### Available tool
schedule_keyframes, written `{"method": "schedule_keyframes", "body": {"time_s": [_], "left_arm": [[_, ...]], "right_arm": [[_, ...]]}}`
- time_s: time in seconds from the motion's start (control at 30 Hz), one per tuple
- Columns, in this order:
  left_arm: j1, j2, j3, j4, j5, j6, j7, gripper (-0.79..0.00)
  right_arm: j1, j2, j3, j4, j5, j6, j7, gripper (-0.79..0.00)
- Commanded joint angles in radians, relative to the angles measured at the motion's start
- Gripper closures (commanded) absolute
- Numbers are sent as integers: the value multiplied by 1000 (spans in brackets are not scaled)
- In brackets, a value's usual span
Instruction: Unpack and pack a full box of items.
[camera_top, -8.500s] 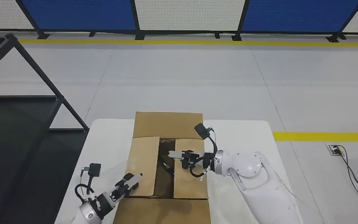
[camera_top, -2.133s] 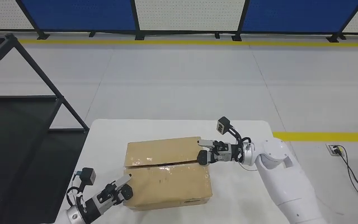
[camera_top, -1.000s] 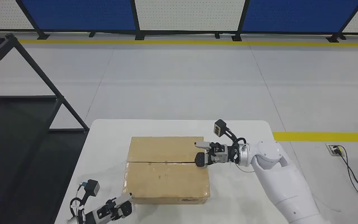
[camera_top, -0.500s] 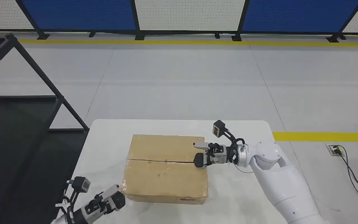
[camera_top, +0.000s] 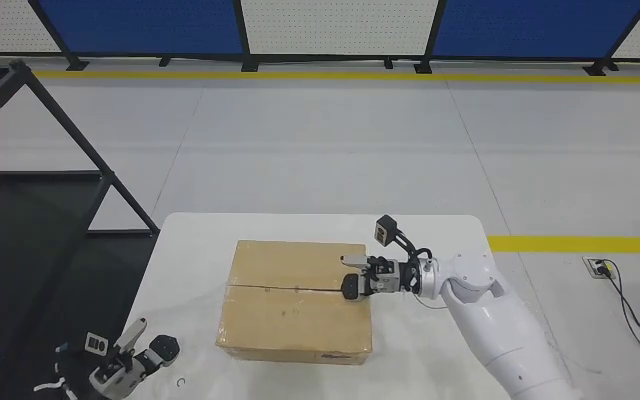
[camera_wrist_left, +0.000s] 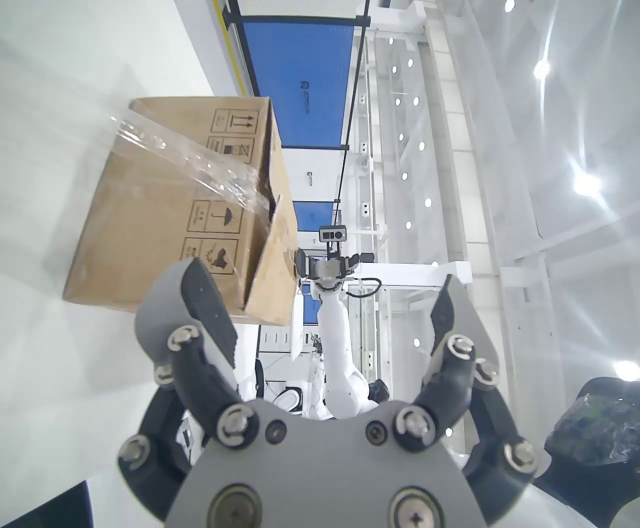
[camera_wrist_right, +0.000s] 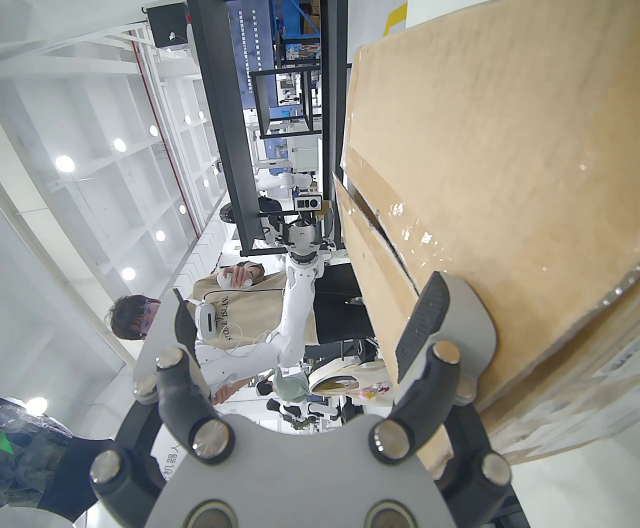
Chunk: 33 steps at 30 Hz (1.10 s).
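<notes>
Box (camera_top: 297, 305) closed on desk (camera_top: 190, 270). Right claw (camera_top: 349, 287) spread wide, empty, one finger against box top. Left claw (camera_wrist_left: 320, 285) likewise spread, empty, near desk corner, apart from box.

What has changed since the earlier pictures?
The flaps of the box have been folded shut. The left gripper drew back from it to the near left corner of the table, open. The right gripper stayed by the right edge of the box, open.
</notes>
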Motion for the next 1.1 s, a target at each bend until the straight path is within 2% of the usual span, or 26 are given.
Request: {"method": "schedule_keyframes", "body": {"time_s": [0.0,0.17,0.27,0.53,0.8,1.07], "left_arm": [[0,0,0,0,0,0,-1,-785],[0,0,0,0,1,2,4,-785],[-16,-3,11,16,12,61,82,-785],[-119,-15,109,105,45,179,262,-785],[-239,-26,212,202,86,222,305,-785],[-317,-39,247,287,28,229,342,-785]], "right_arm": [[8,-2,-7,10,-4,-1,-5,-785],[14,-2,-7,25,0,-10,-4,-785],[10,1,-2,21,0,-15,-4,-785],[-9,9,14,4,2,-15,-10,-785],[-14,14,17,-18,-6,1,-13,-785],[-12,16,14,-24,-4,10,-17,-785]]}}
